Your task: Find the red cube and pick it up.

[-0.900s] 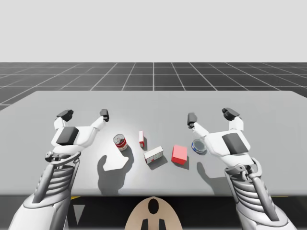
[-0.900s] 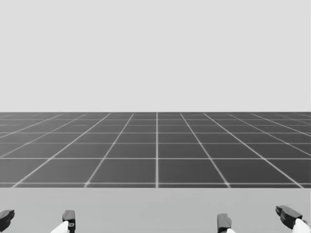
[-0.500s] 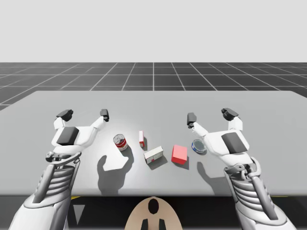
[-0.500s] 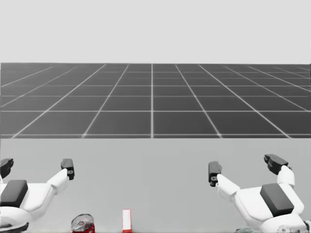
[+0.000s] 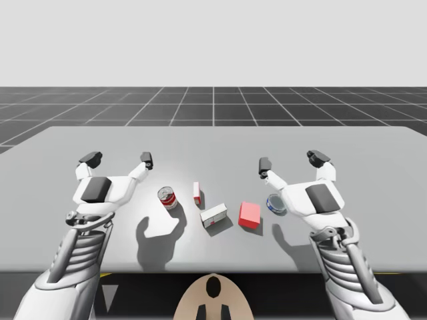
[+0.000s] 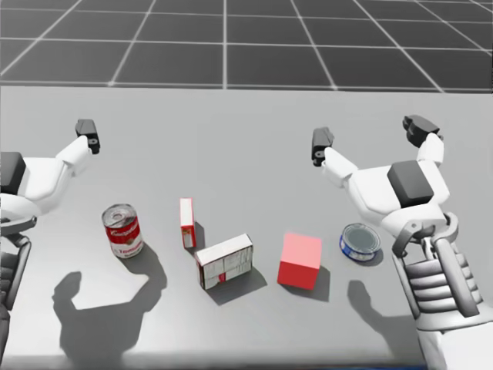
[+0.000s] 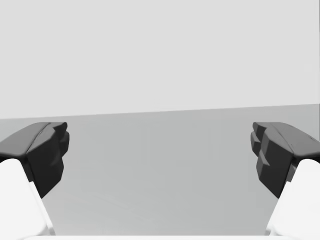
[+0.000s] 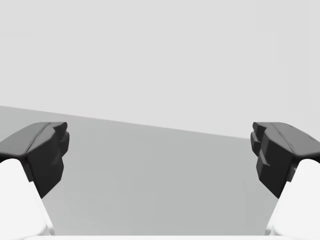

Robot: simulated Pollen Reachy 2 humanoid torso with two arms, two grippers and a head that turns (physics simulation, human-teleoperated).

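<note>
Right claw (image 6: 369, 136) and left claw (image 5: 118, 159) hover released and empty. The solid red cube (image 6: 300, 260) sits untouched on the grey counter (image 6: 231, 123), so the whole pickup is left.

High view: fixed, above near edge of table (image 5: 373, 143), looks down and forward; far enough that you see whole table and grid floor (image 5: 213, 107) beyond. Head view: nearer, pitched steeply down at table's middle. Both share red cube (image 5: 249, 214), red-and-white can (image 5: 167, 198), flat blue tin (image 5: 276, 203). Left wrist view sits behind left gripper (image 7: 160, 137), right wrist view behind right gripper (image 8: 160, 137); both low, facing along bare table to far edge.
</note>
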